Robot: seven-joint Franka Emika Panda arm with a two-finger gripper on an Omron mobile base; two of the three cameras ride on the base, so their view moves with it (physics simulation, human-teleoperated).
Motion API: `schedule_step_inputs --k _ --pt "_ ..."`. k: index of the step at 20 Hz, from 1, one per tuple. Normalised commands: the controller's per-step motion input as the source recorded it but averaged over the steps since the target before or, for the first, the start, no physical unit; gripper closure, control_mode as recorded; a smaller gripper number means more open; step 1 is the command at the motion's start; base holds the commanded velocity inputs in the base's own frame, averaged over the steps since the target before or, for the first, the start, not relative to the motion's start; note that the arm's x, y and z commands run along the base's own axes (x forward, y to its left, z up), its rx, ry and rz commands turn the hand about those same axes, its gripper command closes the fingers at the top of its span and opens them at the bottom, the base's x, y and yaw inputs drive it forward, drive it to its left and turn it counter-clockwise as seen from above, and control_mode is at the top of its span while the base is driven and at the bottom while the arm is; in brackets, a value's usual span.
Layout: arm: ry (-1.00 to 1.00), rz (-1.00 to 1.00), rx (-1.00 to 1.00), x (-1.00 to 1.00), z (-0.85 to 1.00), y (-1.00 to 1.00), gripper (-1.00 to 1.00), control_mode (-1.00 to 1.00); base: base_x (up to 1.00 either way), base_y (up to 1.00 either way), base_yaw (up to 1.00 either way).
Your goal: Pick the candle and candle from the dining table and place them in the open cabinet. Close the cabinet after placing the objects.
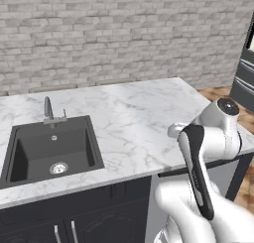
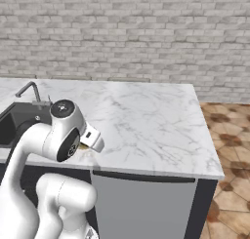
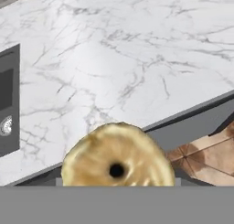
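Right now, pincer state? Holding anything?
Pincer: closed on a candle, a round tan one with a dark centre hole, held over the near edge of the dining table.

The candle (image 3: 117, 159) looked like a round, pale yellow-tan thing with a dark hole in its middle, sitting right up close over the marble table's (image 3: 137, 58) near edge.

Sink (image 1: 52, 152) in table (image 1: 139, 118), left end
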Motion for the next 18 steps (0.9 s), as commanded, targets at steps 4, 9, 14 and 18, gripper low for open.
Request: schedule_step_inputs --k 4,9,14,18 --pt "0.08 -0.04 0.00 -0.72 0.54 0.00 1.00 -1.00 0.00 0.00 0.00" --pt "0.00 -0.05 0.00 -0.68 0.17 0.00 1.00 -1.00 0.00 0.00 0.00" --pt "0.00 -0.04 0.00 -0.49 0.00 0.00 1.00 -1.00 0.00 0.00 0.00" --pt "-0.01 0.00 -0.02 -0.13 0.00 0.07 1.00 -1.00 0.00 0.00 0.00"
